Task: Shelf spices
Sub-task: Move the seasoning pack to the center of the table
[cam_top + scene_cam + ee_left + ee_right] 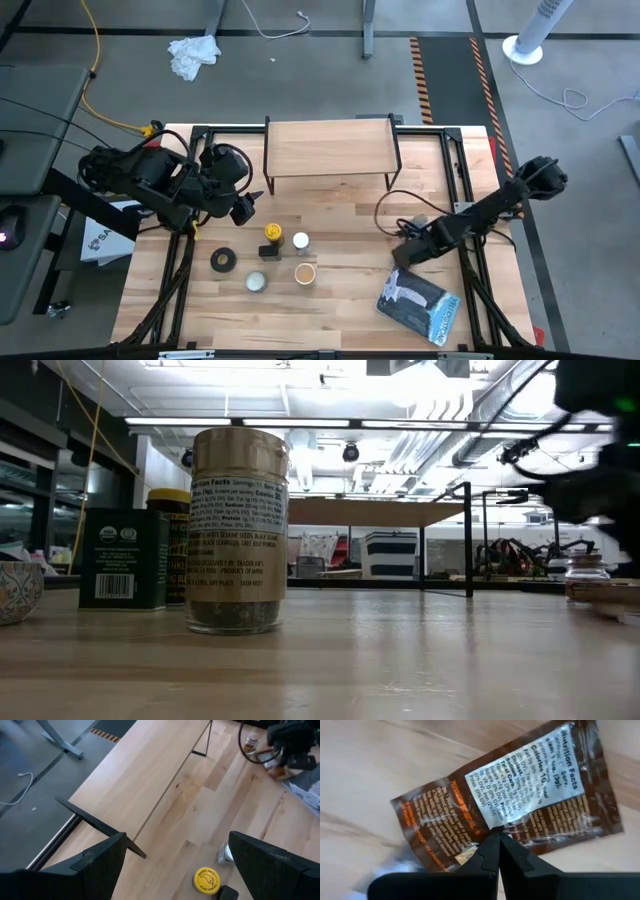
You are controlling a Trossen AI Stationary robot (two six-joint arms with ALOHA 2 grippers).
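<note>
The shelf [330, 150] stands at the table's far middle. In front of it stand a yellow-lidded jar [272, 233], a white-capped bottle [300, 241] and a tan-lidded jar [305, 273], which is large in the low view [237, 530]. My left gripper [245, 205] is open and empty, above the table by the shelf's left front leg; the yellow lid [206, 880] lies just beyond its fingers. My right gripper [405, 255] is low at the table's right, shut on the flat brown packet [510, 805]. A tiny jar [418, 222] stands beside it. My right gripper pinches the flat brown packet in the middle of its printed face, at the lower edge of the white label [495, 822]. The fingers come from above, and only their free ends meet the film. Whether the packet is lifted off the table, I cannot tell.
A black tape roll [223, 260] and a small silvery tin [257, 282] lie near the jars. A dark box [122, 558] stands by the yellow-lidded jar. A bluish printed bag [418, 305] lies at the near right. A black cable [385, 205] loops before the shelf.
</note>
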